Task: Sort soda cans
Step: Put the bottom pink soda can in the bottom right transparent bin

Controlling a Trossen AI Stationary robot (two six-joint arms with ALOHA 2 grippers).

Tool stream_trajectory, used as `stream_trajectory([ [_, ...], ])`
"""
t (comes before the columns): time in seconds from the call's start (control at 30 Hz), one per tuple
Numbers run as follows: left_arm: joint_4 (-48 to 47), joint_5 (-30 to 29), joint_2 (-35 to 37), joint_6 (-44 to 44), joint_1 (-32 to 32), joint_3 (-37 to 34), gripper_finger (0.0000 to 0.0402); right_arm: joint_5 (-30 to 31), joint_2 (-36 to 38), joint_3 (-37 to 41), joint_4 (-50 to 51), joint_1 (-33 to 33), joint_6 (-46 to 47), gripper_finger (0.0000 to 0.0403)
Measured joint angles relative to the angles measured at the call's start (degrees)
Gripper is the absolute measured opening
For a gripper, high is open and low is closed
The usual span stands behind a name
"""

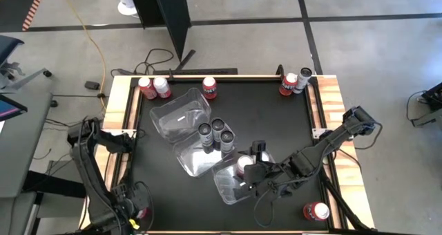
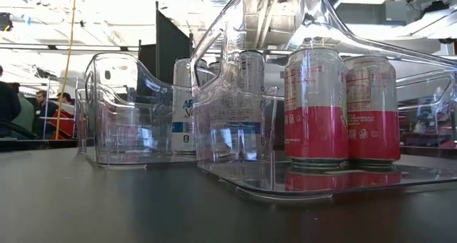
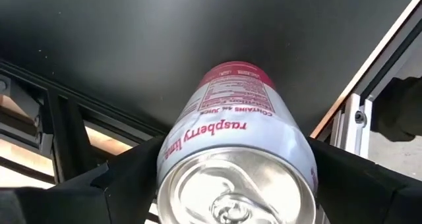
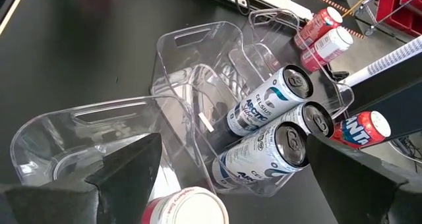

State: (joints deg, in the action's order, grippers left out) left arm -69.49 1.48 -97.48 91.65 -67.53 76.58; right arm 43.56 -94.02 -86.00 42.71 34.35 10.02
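A white and pink soda can (image 3: 231, 128) stands upright on the black table near its near left corner. My left gripper (image 3: 231, 178) points down over it, open, with one finger on each side of the can's top. In the high view this gripper (image 1: 138, 211) sits over the can. My right gripper (image 4: 237, 178) hangs open above the nearest clear tub (image 1: 231, 186), over a white-topped can (image 4: 184, 207) standing in it. The low view shows two pink and white cans (image 2: 314, 103) in that tub. Three white and blue cans (image 1: 214, 133) stand in the middle tub (image 1: 197, 159).
A third clear tub (image 1: 181, 114) stands toward the far left. Red cans stand along the far edge, three at left (image 1: 162, 87) and one at right (image 1: 295, 81) beside a white can. Another red can (image 1: 316, 211) is near the near right corner. Wooden rails (image 1: 331, 104) border the table.
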Motion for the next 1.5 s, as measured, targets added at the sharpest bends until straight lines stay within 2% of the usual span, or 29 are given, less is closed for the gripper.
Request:
stream_trajectory([
  [0.43, 2.10, 1.04, -4.46, -6.24, 0.00, 0.07, 0.0344, -0.03, 0.00, 0.00, -0.60, 0.00, 0.00, 0.0395],
  [0.77, 3.05, 1.18, -5.59, -7.90, 0.07, 0.20, 0.0309, -0.05, 0.00, 0.00, -1.15, 0.00, -0.07, 0.0395],
  [1.03, 3.09, 0.44, -5.63, -9.66, 0.72, 0.18, 0.0305, -0.05, 0.00, 0.00, -1.19, 0.00, -0.37, 0.0395],
  [1.27, 3.02, -1.64, -5.65, -16.13, 4.53, 0.13, 0.0303, -0.05, 0.00, 0.00, -1.19, 0.00, -0.52, 0.0395],
  [1.5, 3.03, -3.04, -5.65, -27.48, 10.52, 0.13, 0.0303, -0.05, 0.00, 0.00, -1.17, 0.00, -0.63, 0.0395],
])
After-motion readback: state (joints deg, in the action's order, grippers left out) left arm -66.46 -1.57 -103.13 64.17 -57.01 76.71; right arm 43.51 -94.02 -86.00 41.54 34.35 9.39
